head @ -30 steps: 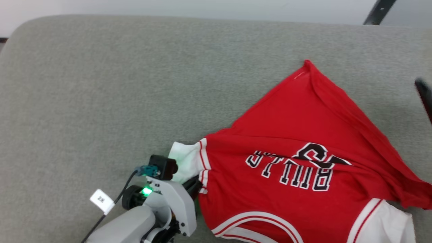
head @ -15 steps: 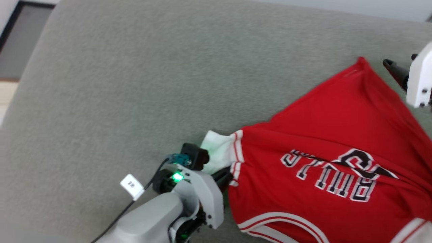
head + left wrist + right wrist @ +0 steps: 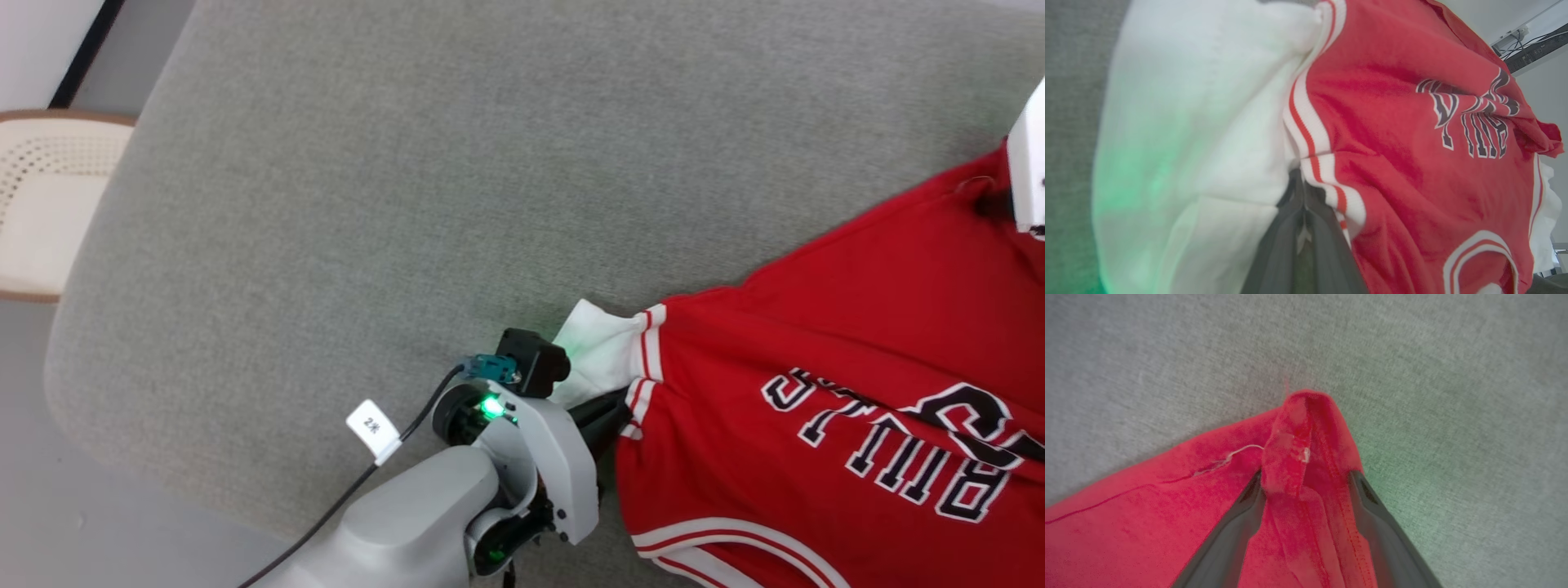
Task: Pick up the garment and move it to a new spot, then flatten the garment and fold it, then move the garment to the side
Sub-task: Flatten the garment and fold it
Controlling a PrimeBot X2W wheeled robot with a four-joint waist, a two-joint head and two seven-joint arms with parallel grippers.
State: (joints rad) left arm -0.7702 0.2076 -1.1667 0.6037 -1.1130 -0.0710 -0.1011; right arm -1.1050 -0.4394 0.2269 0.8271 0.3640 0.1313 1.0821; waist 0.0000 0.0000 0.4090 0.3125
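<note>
The garment (image 3: pixel 816 343), a bright red shirt with black-and-white lettering, lies spread over the right of the grey cushion, running off the frame. My left gripper (image 3: pixel 608 412) is shut on the striped white band where the white sleeve (image 3: pixel 596 351) joins the body. In the left wrist view its fingers (image 3: pixel 1290 228) press together on that band of the garment (image 3: pixel 1404 122). At the far corner, my right gripper (image 3: pixel 998 196) is open. In the right wrist view its fingers (image 3: pixel 1241 514) straddle the folded red corner of the garment (image 3: pixel 1167 522).
The grey-green cushioned surface (image 3: pixel 408 163) stretches wide to the left and far side of the shirt, with its rounded edge at the left. A cream woven seat (image 3: pixel 33 204) stands beyond that edge. A tagged cable (image 3: pixel 371 425) hangs off my left wrist.
The head camera has swung left, shifting the whole picture to the right. My right gripper has come down onto the shirt's far corner. The left gripper keeps its hold on the sleeve band.
</note>
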